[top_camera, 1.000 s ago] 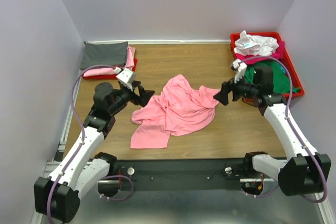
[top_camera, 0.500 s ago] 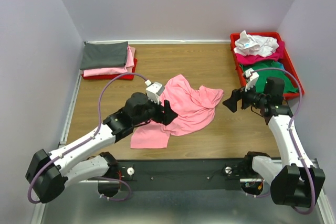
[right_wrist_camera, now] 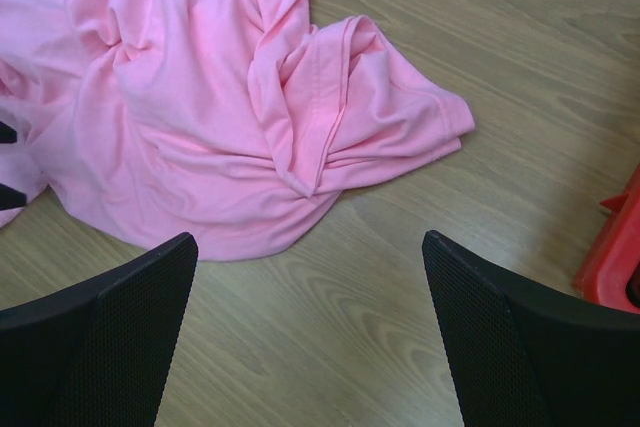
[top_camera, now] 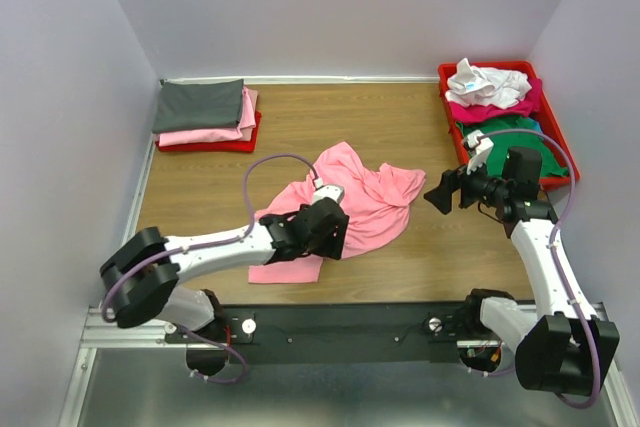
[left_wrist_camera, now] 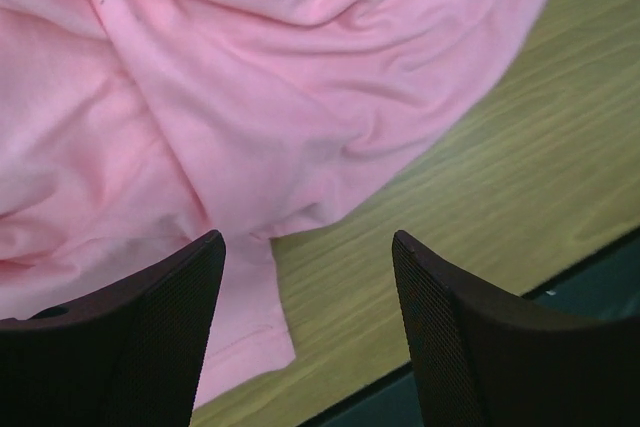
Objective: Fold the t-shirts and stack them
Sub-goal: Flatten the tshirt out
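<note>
T-shirt [top_camera: 355, 197] sprawls crumpled, long axis near-left to far-right; left gripper [left_wrist_camera: 308, 242] and right gripper [right_wrist_camera: 308, 242] gape empty.

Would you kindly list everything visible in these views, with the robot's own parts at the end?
pink t-shirt: one, light pink, crumpled at the middle of the table
folded stack: one, dark grey over pink, on the left red tray
white t-shirt: one, white, bunched at the far end of the right red tray
magenta t-shirt: one, magenta, under the white one
green t-shirt: one, green, near end of that tray
left red tray: one, red, far left
right red tray: one, red, far right
table: one, brown wood
left tool: one, black, open over the pink t-shirt's near edge
right tool: one, black, open, right of the pink t-shirt
</note>
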